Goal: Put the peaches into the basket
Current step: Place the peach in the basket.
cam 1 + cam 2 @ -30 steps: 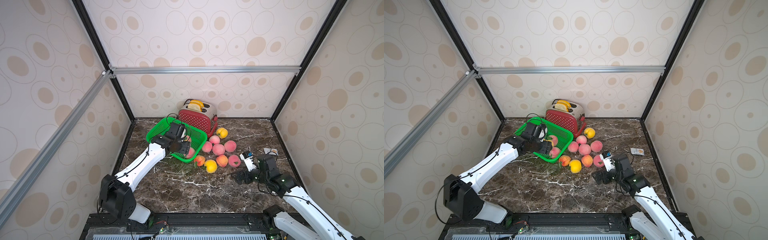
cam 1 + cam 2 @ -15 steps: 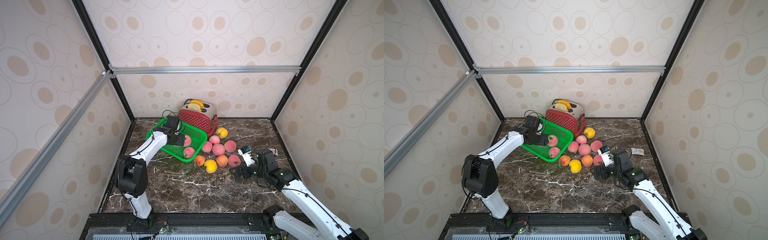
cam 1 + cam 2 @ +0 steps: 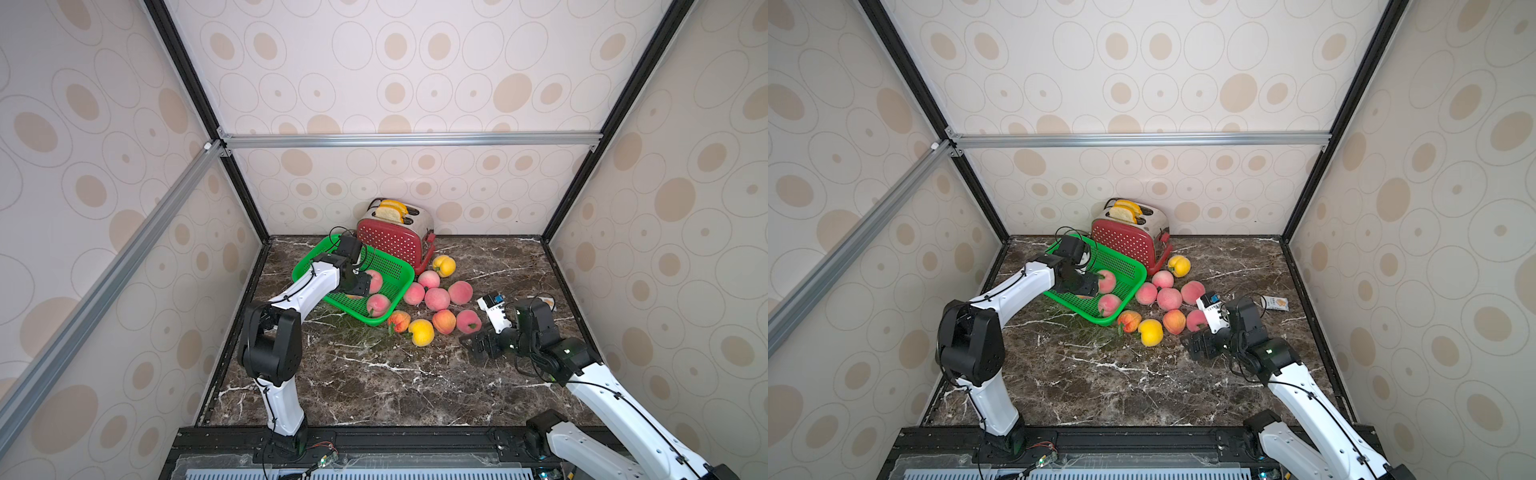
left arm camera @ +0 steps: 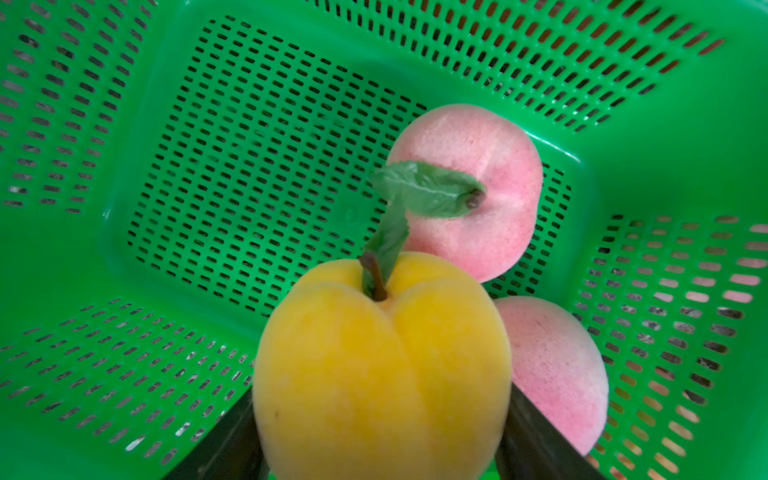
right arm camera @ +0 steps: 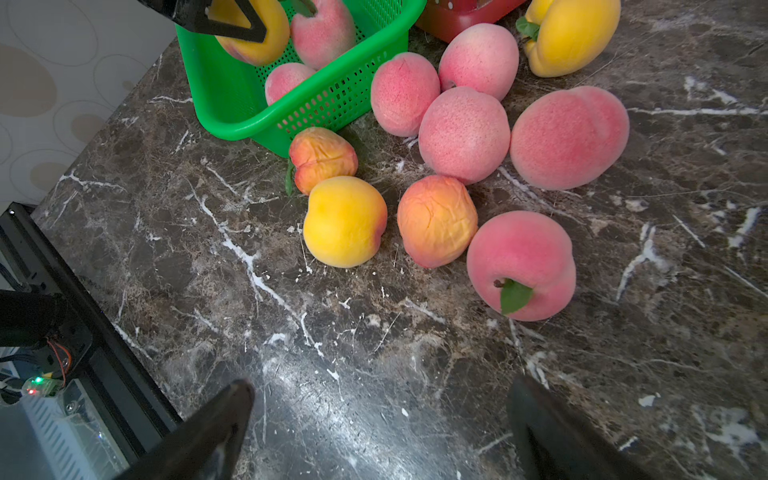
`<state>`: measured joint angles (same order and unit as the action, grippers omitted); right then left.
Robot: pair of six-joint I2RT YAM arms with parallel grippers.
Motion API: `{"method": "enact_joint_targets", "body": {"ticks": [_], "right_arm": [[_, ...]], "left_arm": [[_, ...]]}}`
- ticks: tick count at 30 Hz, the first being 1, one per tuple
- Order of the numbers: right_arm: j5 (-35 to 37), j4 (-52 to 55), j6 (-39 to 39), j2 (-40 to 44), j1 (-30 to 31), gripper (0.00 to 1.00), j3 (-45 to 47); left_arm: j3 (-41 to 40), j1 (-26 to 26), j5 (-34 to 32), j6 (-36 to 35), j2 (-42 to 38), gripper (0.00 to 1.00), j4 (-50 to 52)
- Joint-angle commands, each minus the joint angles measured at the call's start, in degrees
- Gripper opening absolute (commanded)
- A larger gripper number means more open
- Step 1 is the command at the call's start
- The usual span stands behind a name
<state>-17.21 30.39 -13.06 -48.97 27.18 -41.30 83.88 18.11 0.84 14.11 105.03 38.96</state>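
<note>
A booth with spotted wallpaper is enclosing a dark marble table [image 3: 374, 386], and two white robot arms are reaching in from the near edge.

The left gripper [image 4: 382, 419] is clamping a yellow peach [image 4: 382, 365] between its two black fingers [image 4: 226, 453], which are pressing on either side of the fruit. A brown stem and a green leaf are sticking out of the peach's far end. The gripper is holding this peach over the inside of the green basket [image 3: 388, 266], as the left wrist view is showing.

Two pink peaches [image 3: 375, 281] are already lying in the basket, close together, toward the corner nearest the loose fruit. The basket is sitting at the back left of the table, right beside a red dotted toaster [image 3: 395, 247] that is carrying bread slices [image 3: 392, 210] in its slots.

Nine more peaches [image 3: 437, 299] are lying loose on the table to the right of the basket, bunched together: five pink, two yellow and two orange-red. One orange-red peach [image 5: 322, 158] is lying just beside the basket's outer corner.

The right gripper [image 5: 382, 388] is hovering low over bare marble with its fingers spread wide and gripping nothing. The nearest fruit, a pink peach with a leaf [image 5: 521, 266], is lying just ahead of it, apart from both fingers
</note>
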Motion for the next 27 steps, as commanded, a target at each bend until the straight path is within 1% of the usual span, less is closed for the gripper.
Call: {"method": "enact_joint_targets", "body": {"ticks": [1, 9, 13, 18, 23, 27], "right_arm": [[0.26, -0.52, -0.12, 1.22, -0.19, 1.00, 0.35], [0.74, -0.69, -0.41, 1.99, -0.17, 1.00, 0.85], [0.25, -0.10, -0.55, 1.06, -0.19, 1.00, -0.05], [0.74, -0.86, -1.00, 1.60, -0.20, 1.00, -0.06], [0.69, -0.99, -1.08, 0.56, -0.19, 1.00, -0.52], [0.69, -2.17, -1.68, 0.45, -0.20, 1.00, 0.07]], "left_arm": [[0.87, 0.05, 0.07, -0.91, 0.73, 0.74, 1.54], [-1.51, 0.16, 0.69, 0.04, 0.06, 0.77, 0.33], [-1.56, 0.19, 1.09, -0.02, 0.26, 0.81, 0.24], [-1.39, 0.26, 0.97, -0.11, -0.03, 0.83, 0.32], [-2.24, 0.25, 1.27, 0.18, -1.15, 0.91, 0.20], [-3.37, 0.26, 1.27, 0.29, -2.37, 0.92, -0.21]]}}
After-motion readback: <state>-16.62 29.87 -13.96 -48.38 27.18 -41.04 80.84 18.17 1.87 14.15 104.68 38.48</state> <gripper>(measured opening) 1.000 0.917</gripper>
